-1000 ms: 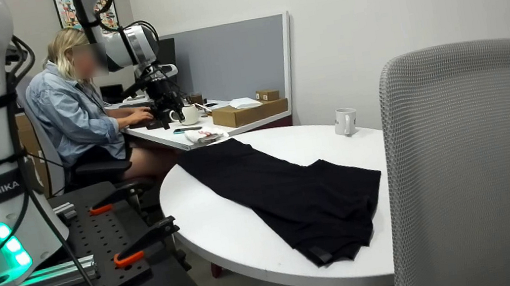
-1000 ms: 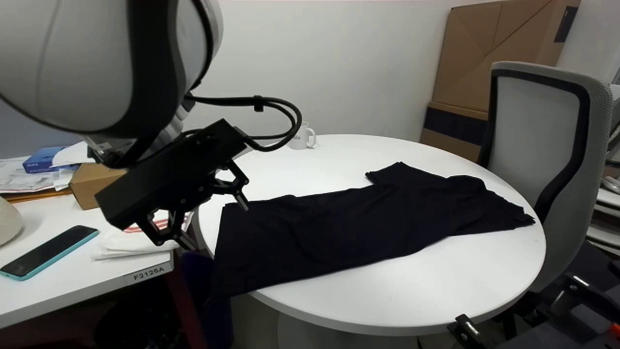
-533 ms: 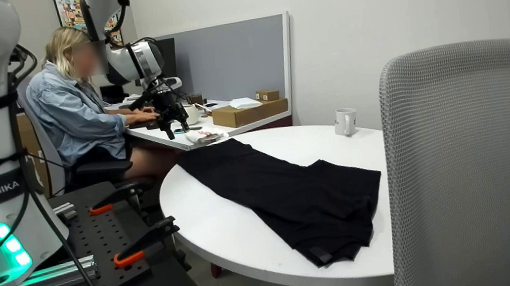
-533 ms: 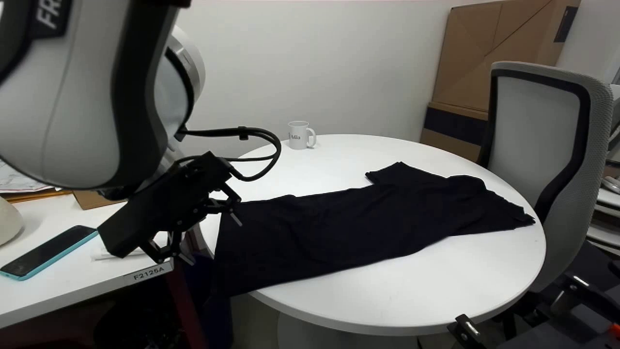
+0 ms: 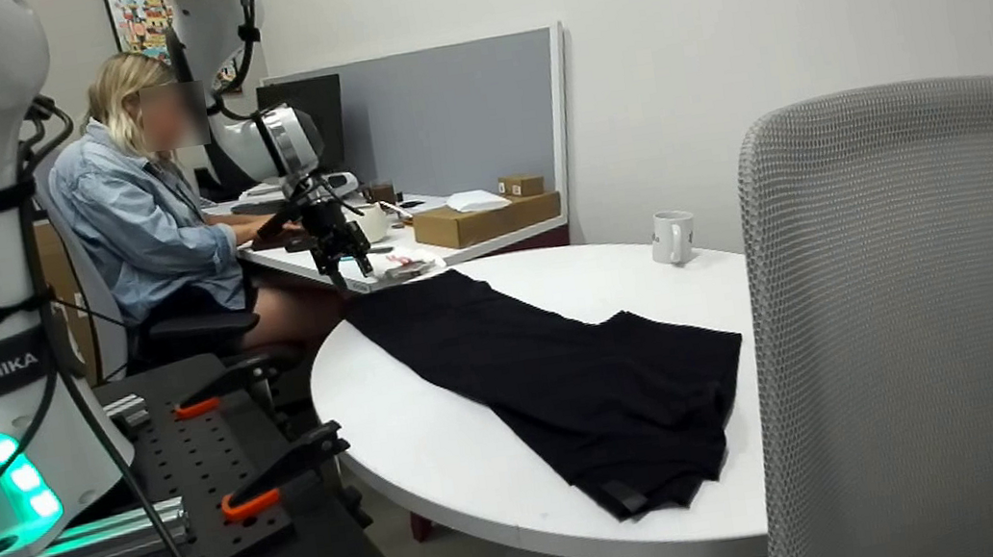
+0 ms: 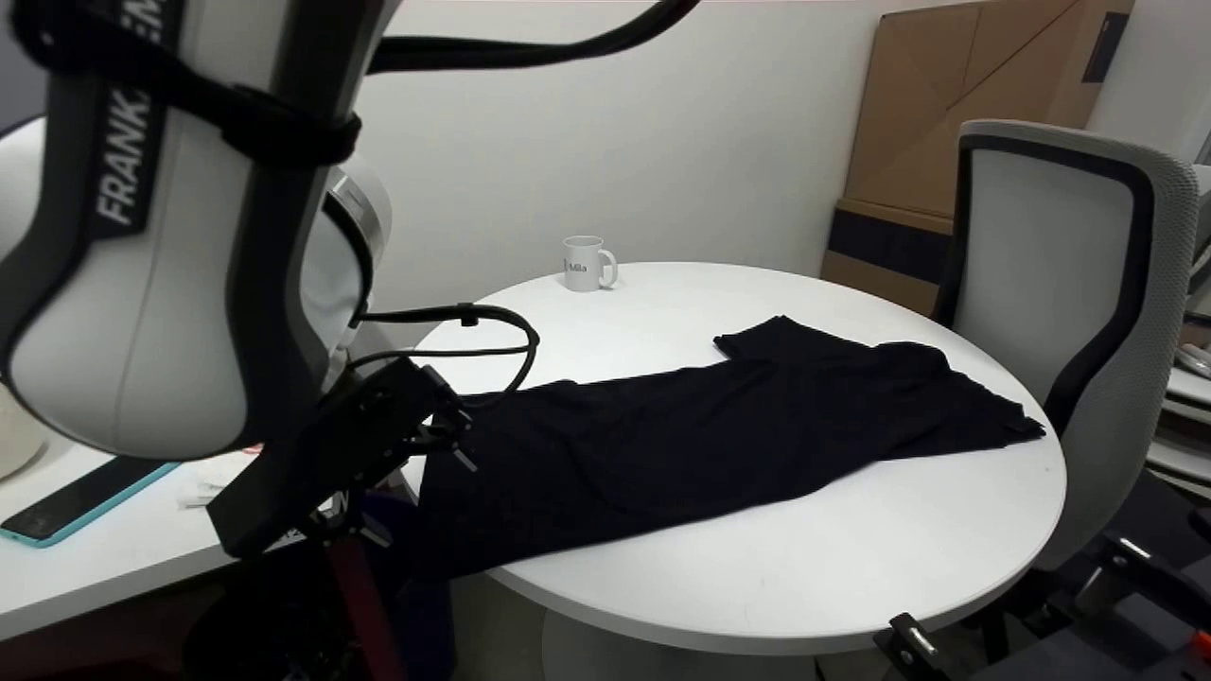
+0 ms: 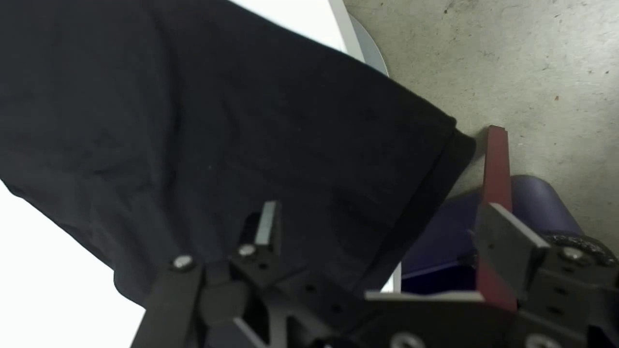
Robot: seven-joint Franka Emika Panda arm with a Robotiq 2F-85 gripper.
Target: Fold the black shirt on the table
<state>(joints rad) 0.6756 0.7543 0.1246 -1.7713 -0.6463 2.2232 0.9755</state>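
The black shirt lies spread across the round white table; both also show in an exterior view, the shirt and the table. Its hem end hangs over the table edge near the desk, and its sleeves lie at the opposite side. My gripper is open and empty, low beside that hem end, as in an exterior view. In the wrist view, the shirt passes under the gripper. One finger is over the cloth, the other beyond the hem. Contact cannot be told.
A white mug stands at the table's back. A grey mesh chair stands at the table's side. A desk with a phone and cardboard box adjoins the table. A person sits there. A purple bin is below the hem.
My gripper has moved down toward the shirt's hem end at the table edge, staying open. The shirt has not visibly moved.
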